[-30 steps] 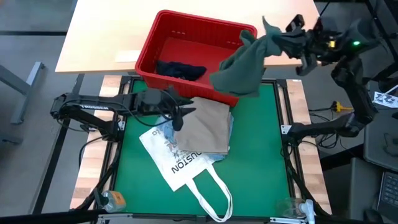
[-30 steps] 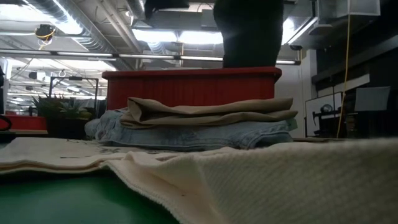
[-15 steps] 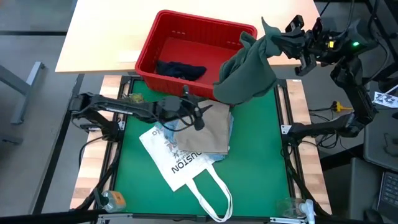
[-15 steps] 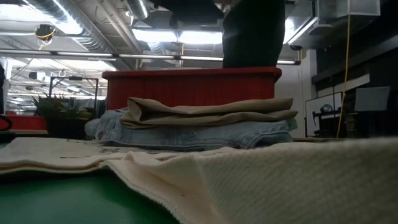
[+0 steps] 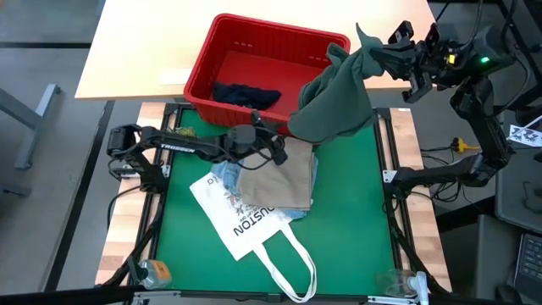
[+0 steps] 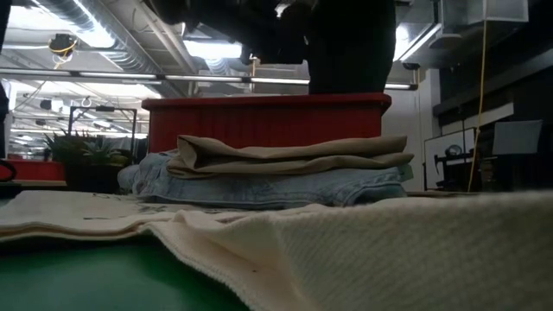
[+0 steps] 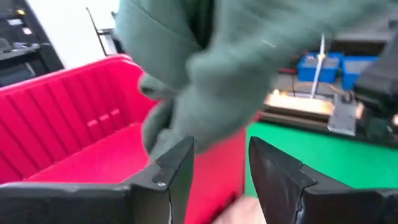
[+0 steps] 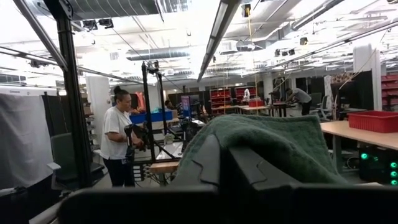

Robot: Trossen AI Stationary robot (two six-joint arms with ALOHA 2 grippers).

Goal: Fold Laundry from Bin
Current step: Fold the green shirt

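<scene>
A dark olive shirt (image 5: 334,102) hangs from my right gripper (image 5: 405,61), which is shut on it high beyond the table's far right corner. The shirt's lower end hangs over the near right corner of the red bin (image 5: 254,59). My left gripper (image 7: 221,168) is open and roughly level, its fingers just short of that lower end (image 7: 180,118), above the folded pile. Dark navy shorts (image 5: 246,95) lie in the bin. Folded beige cloth (image 5: 284,182) rests on folded jeans (image 6: 259,186) on the green mat. My right gripper pinches a bunched upper part of the olive shirt (image 5: 377,58) between its two shut fingers, coming from the table's right and tipped slightly up. Cloth drapes over the fingers (image 8: 267,143). The rest hangs slack below; whether its lower end touches the bin's rim cannot be told.
A white tote bag (image 5: 246,222) printed "HOUSTON" lies on the mat's near half, partly under the folded pile. A wooden table (image 5: 144,51) carries the bin behind the mat. A person (image 8: 118,146) stands in the room far beyond the table.
My left gripper has gone toward the table's right and far side, from over the beige cloth's left edge to the hanging shirt's lower end, sinking a little and rolling as it went. Its fingers have stayed open. The shirt has swayed slightly.
</scene>
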